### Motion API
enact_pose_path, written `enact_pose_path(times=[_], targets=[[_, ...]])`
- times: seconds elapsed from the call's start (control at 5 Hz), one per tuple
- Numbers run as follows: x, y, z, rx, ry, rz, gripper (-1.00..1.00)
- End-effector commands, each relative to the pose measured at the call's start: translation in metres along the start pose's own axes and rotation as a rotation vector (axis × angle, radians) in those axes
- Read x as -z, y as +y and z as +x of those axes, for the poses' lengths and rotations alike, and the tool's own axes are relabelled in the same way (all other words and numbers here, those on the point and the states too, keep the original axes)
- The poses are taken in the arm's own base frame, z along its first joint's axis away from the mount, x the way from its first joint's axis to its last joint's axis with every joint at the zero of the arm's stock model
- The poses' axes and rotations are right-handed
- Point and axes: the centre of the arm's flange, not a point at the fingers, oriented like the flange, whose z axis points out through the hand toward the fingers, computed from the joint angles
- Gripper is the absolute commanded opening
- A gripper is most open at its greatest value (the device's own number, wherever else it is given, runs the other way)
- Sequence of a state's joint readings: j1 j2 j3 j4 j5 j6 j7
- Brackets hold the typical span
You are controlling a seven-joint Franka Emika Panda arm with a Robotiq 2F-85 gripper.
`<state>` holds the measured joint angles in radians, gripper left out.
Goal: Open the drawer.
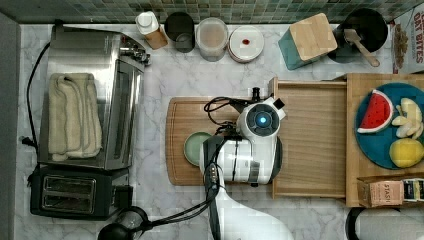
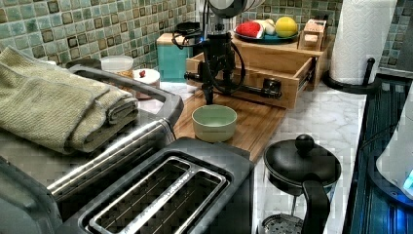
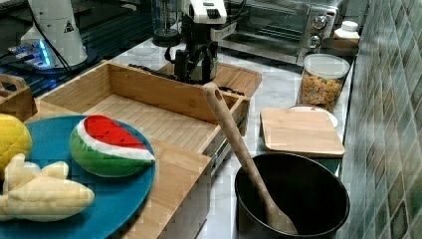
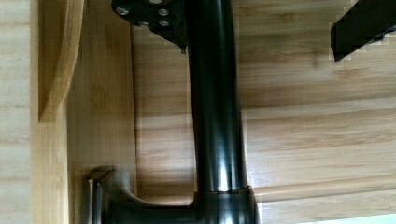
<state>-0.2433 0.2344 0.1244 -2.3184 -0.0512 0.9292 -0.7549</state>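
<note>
Drawer (image 1: 310, 145): stands well out of its cabinet, plain wooden floor bare. In the top view it sits at 3 o'clock from the arm's wrist (image 1: 261, 121), with its front over the 3 o'clock end of the cutting board (image 1: 180, 145). I judge the opening mostly done.

Green bowl (image 1: 196, 148): on the board at 9 o'clock from the wrist, in the pull path, near but apart.

Bar handle (image 4: 215, 116): in the wrist view it runs between the fingers of the gripper (image 4: 257, 46).

Gripper: jaws spread. One finger lies just beside the bar and the other well apart, so nothing is clamped.

To do it well: I either close on the bar or hook it with the near finger, then draw straight toward the top view's 9 o'clock – level, no twist, so the slides don't bind – and stop short of the bowl.
</note>
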Motion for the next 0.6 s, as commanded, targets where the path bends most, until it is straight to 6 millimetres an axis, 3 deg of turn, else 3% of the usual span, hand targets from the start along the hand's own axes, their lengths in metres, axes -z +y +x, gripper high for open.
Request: enact_pose_path(times=[0.2, 0.6], targets=[[0.0393, -0.0869, -0.0040, 0.150, 0.066, 0.015, 1.00], [0.0393, -0.0869, -0.0039, 0.150, 0.066, 0.015, 1.00]])
